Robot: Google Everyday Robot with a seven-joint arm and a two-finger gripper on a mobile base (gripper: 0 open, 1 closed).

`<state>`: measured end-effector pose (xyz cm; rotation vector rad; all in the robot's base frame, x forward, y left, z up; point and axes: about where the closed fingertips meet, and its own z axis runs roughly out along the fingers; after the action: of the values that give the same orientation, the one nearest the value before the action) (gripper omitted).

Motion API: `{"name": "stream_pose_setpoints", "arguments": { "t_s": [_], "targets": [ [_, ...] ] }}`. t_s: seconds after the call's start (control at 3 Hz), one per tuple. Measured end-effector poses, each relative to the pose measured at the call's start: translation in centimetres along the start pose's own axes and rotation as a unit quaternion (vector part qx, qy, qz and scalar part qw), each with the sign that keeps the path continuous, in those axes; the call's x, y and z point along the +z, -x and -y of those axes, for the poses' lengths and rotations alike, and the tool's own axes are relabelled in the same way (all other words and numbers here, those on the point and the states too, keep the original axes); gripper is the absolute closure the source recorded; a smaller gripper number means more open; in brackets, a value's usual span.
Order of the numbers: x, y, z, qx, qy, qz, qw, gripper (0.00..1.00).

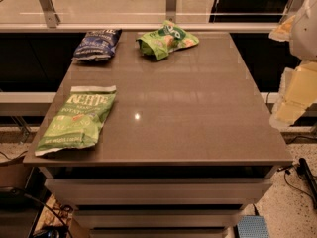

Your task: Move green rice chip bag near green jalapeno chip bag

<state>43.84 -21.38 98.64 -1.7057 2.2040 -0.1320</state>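
The green rice chip bag [167, 39] is small and wrinkly, with orange-pink pictures. It lies at the table's far edge, a little right of centre. The green jalapeno chip bag [78, 119] is larger and flat, with white lettering. It lies at the table's front left. My gripper [286, 73] hangs at the right edge of the view, beyond the table's right side and well away from both bags. Its pale yellow fingers [295, 95] stand apart and hold nothing.
A dark blue chip bag [97, 45] lies at the far left corner of the brown table [183, 108]. A glass railing with metal posts [171, 1] runs behind the table. Drawers sit under the tabletop, and cables lie on the floor at right.
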Motion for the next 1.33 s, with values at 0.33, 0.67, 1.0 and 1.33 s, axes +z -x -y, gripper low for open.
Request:
{"name": "stream_pose_setpoints", "arguments": {
  "t_s": [0.33, 0.67, 1.0, 1.33],
  "targets": [
    [-0.1, 0.0, 0.0, 0.000, -0.001, 0.000, 1.0000, 0.00],
    [-0.7, 0.6, 1.1, -0.013, -0.022, -0.003, 0.9997, 0.00],
    [-1.1, 1.3, 2.8, -0.022, -0.050, -0.002, 0.9985, 0.00],
    [-1.3, 2.4, 4.8, -0.032, -0.071, -0.001, 0.9969, 0.00]
  ]
}}
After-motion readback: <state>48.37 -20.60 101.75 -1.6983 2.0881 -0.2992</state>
